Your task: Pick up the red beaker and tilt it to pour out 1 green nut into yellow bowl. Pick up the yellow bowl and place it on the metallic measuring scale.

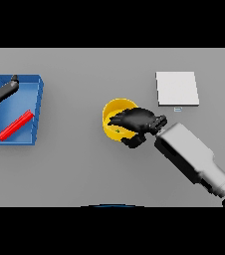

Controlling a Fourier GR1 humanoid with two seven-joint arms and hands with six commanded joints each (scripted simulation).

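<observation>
The yellow bowl (114, 113) stands at the middle of the table, and a small green speck (117, 131) shows inside it. My right hand (139, 122) lies over the bowl's right side, with fingers reaching across the rim and the thumb (132, 142) curled under its near edge, pinching the bowl. The red beaker (16, 125) lies on its side in the blue bin (37, 107) at the left. My left hand (4, 90) hovers over the bin's far left corner with straight fingers and holds nothing. The metallic scale (177, 88), a pale square plate, sits at the back right.
The right forearm (194, 157) stretches from the lower right corner towards the bowl. Bare grey table lies between the bowl and the scale, and between the bin and the bowl.
</observation>
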